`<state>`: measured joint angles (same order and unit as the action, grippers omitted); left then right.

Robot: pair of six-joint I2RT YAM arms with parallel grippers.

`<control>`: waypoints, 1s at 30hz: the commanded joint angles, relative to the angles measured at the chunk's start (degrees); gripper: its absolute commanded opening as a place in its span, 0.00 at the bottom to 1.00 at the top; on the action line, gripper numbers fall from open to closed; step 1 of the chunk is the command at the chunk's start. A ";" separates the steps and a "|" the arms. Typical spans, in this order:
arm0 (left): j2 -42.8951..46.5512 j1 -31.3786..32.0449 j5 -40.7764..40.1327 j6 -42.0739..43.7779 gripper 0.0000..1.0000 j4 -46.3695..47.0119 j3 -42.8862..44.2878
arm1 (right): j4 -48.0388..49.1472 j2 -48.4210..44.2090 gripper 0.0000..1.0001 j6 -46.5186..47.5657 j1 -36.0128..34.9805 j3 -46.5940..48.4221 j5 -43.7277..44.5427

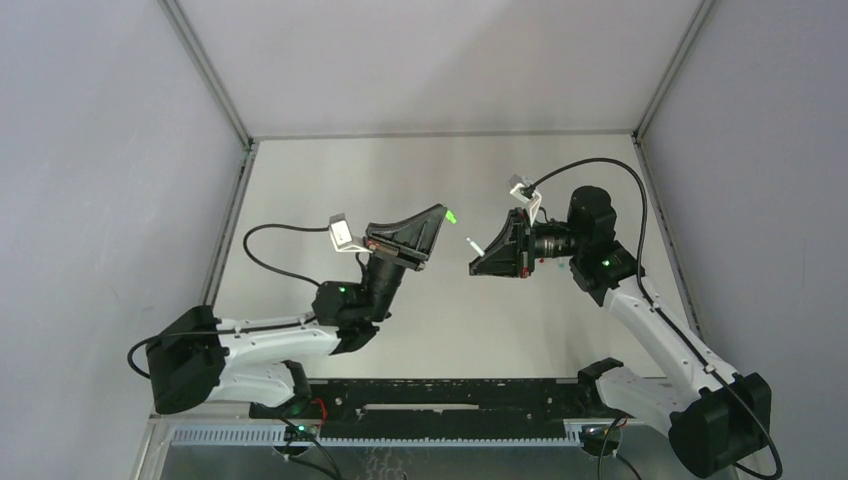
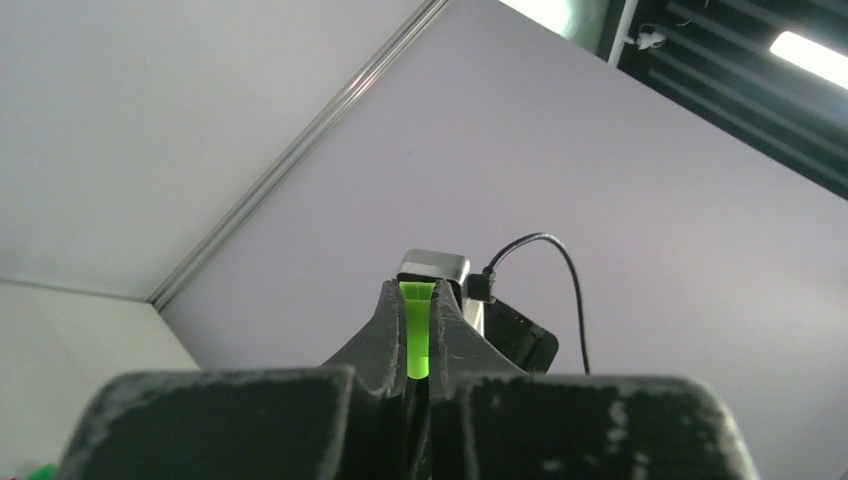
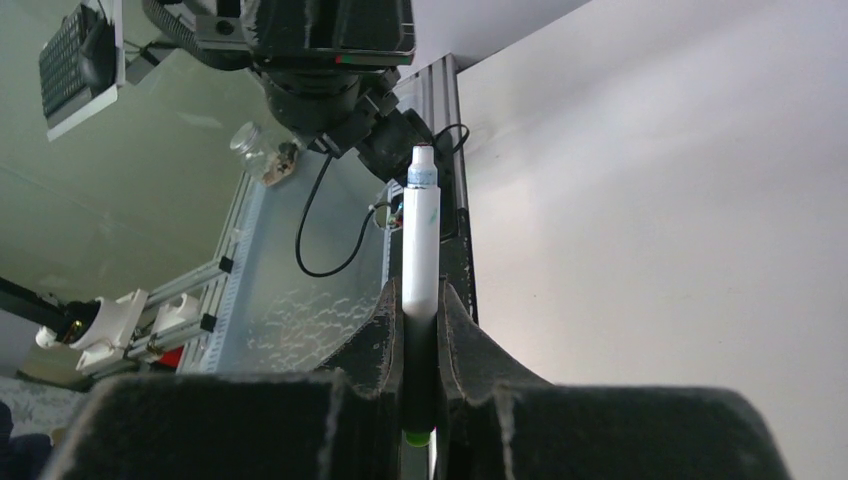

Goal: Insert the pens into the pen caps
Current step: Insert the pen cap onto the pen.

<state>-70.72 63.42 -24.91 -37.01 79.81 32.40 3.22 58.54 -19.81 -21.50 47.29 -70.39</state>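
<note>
Green cap (image 2: 417, 335) gripped left, white pen (image 3: 421, 240) gripped right

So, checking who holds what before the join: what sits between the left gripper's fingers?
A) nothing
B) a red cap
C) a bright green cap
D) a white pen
C: the left wrist view shows the bright green cap pinched in the left gripper; the white pen is in the right gripper.

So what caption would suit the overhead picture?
Above the table, the left fingers pinch a bright green cap facing a white pen held by the right fingers, not yet joined.
</note>
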 commanded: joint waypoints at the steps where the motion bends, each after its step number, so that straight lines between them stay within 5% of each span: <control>1: -1.24 0.39 0.25 1.98 0.00 3.32 3.27 | 4.54 -1.33 0.00 -4.87 -0.52 0.17 3.00; 30: -5.29 0.57 1.13 -5.85 0.00 3.76 4.14 | 6.66 -2.18 0.00 -7.06 -0.65 0.17 4.21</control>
<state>-75.85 63.64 -24.67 -41.93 81.84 34.30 8.14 57.60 -26.15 -21.85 47.18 -66.46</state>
